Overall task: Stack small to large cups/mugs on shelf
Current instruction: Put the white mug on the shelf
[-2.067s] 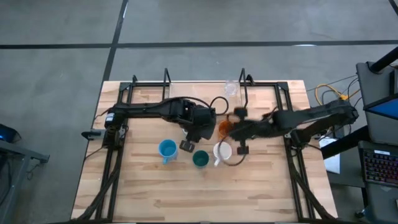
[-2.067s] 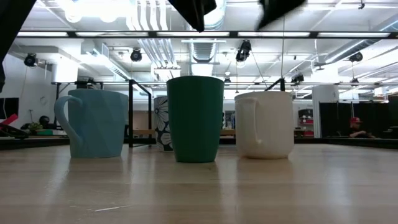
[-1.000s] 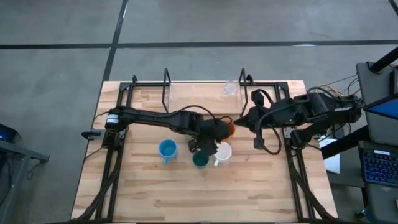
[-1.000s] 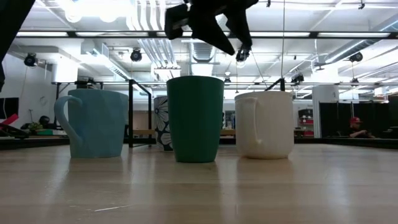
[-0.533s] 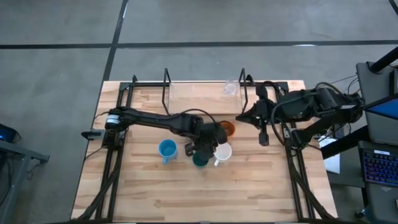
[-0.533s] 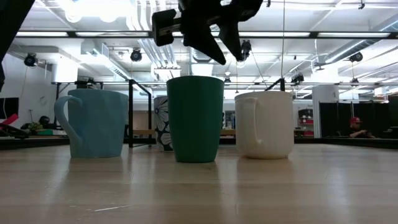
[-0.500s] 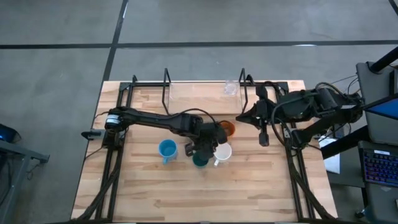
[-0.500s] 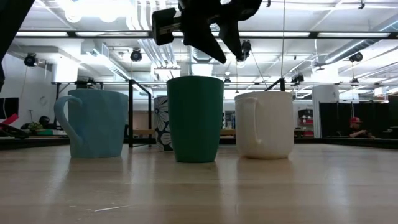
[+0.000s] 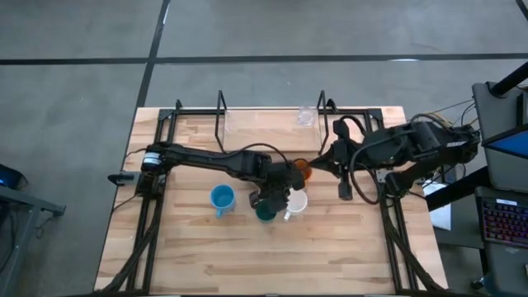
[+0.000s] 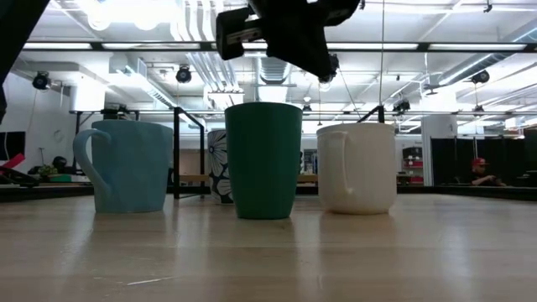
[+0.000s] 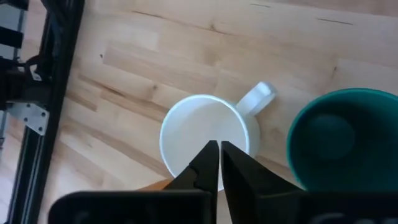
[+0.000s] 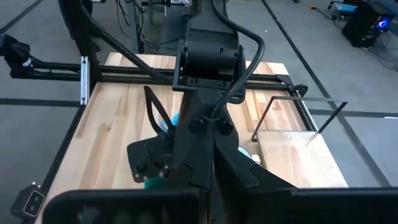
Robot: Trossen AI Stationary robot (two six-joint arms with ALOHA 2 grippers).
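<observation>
A light blue mug (image 9: 221,198), a dark teal cup (image 9: 266,212) and a white mug (image 9: 296,201) stand in a row on the tabletop. An orange cup (image 9: 304,170) stands just behind them. A clear glass (image 9: 306,116) stands on the shelf (image 9: 264,124) at the far edge. A patterned whitish mug (image 10: 218,164) shows only in the low view, behind the teal cup (image 10: 263,159). My left gripper (image 11: 218,149) is shut and hovers above the white mug (image 11: 205,134), beside the teal cup (image 11: 342,140). My right gripper (image 9: 318,162) is shut, just right of the orange cup.
Black frame rails (image 9: 157,190) run along the table's left and right sides (image 9: 388,206). The shelf's upright wire loops (image 9: 220,103) stand at the far edge. My left arm (image 9: 206,157) lies across the table's middle. Bare wood (image 9: 272,256) lies toward the near edge.
My left gripper has gone a little toward the near edge, from beside the orange cup to above the white mug and teal cup, staying above their rims. My right arm has lifted and turned its gripper and stays right of the orange cup. The cups have not moved.
</observation>
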